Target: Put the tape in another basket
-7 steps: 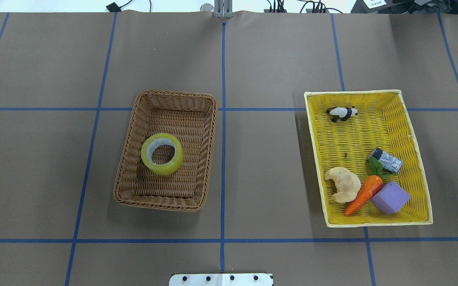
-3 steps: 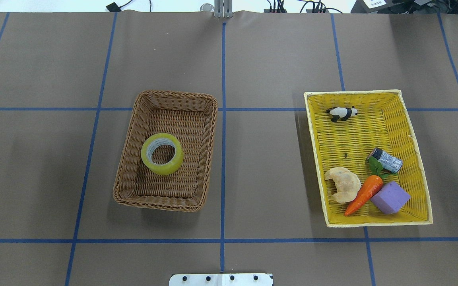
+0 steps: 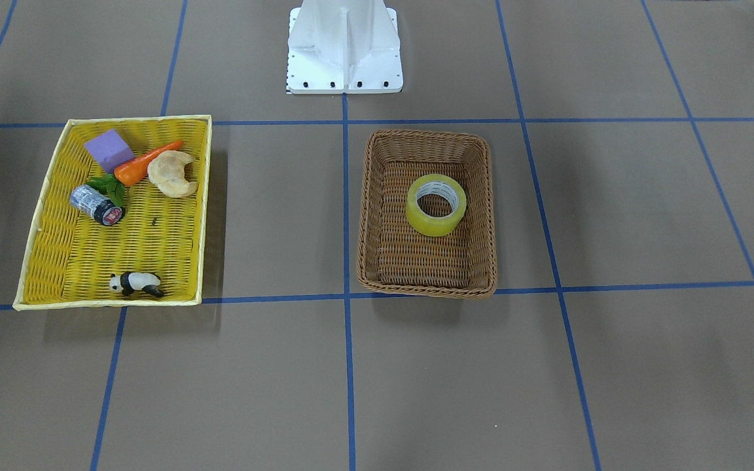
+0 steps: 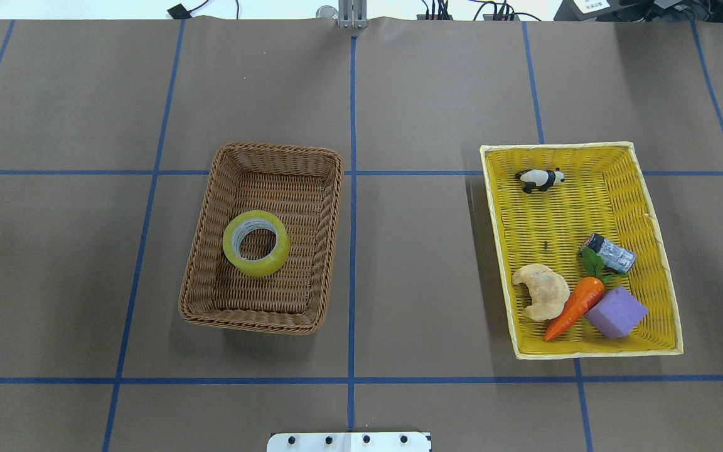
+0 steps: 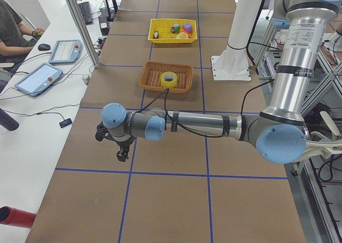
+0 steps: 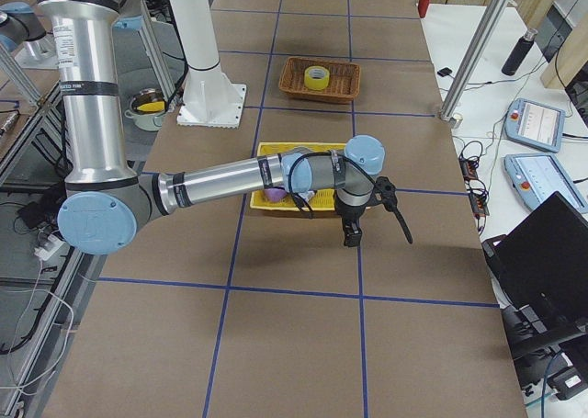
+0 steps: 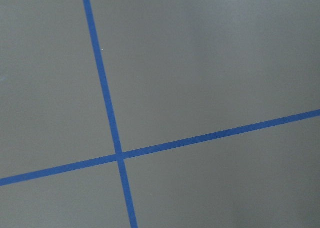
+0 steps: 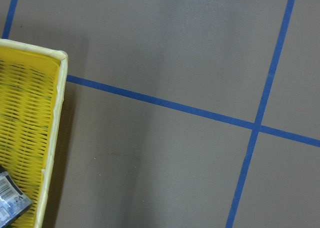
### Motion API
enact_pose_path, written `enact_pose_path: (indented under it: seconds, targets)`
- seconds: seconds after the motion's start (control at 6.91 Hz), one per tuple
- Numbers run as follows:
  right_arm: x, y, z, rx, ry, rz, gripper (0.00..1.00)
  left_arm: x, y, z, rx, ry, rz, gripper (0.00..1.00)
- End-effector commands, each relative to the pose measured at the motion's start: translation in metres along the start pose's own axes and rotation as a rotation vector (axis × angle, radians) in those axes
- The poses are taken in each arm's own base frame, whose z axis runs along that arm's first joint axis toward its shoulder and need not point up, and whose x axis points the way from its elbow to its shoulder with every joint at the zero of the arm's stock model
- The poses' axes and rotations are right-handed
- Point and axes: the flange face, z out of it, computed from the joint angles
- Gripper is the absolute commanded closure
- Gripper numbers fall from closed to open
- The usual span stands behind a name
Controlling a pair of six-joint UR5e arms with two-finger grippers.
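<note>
The yellow-green tape roll (image 4: 256,243) lies flat inside the brown wicker basket (image 4: 208,220), left of the table's centre line. It also shows in the front-facing view (image 3: 436,205), in the basket (image 3: 369,216). Both grippers are out of the overhead and front-facing views. In the exterior left view my left gripper (image 5: 121,148) hangs over bare table well short of the basket (image 5: 149,77). In the exterior right view my right gripper (image 6: 351,234) hangs just outside the yellow tray (image 6: 276,204). I cannot tell whether either is open or shut.
A shallow yellow woven tray (image 4: 499,251) at the right holds a toy panda (image 4: 540,179), a small can (image 4: 610,253), a croissant (image 4: 543,291), a carrot (image 4: 575,306) and a purple block (image 4: 616,312). The robot's white base plate (image 4: 349,441) sits at the near edge.
One second ago the tips of both grippers showed at the left and right edges of the overhead view; now both have moved out of it. The tape and baskets have not moved.
</note>
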Motion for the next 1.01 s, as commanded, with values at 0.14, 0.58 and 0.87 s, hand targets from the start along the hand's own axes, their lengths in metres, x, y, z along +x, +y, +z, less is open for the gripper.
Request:
enact_pose_path:
  seconds: [0.14,0.58,0.87]
  targets:
    - [-0.001,0.001,-0.002,0.004,0.003,-0.003,0.00,-0.011,0.027,0.003,0.024,-0.064,-0.010,0.02]
    - [0.000,-0.001,-0.001,0.002,0.012,-0.003,0.00,-0.006,0.033,0.012,0.001,0.051,-0.022,0.02]
    - [-0.002,-0.003,-0.003,0.007,0.012,-0.002,0.00,-0.005,0.032,0.010,0.005,0.049,-0.019,0.02]
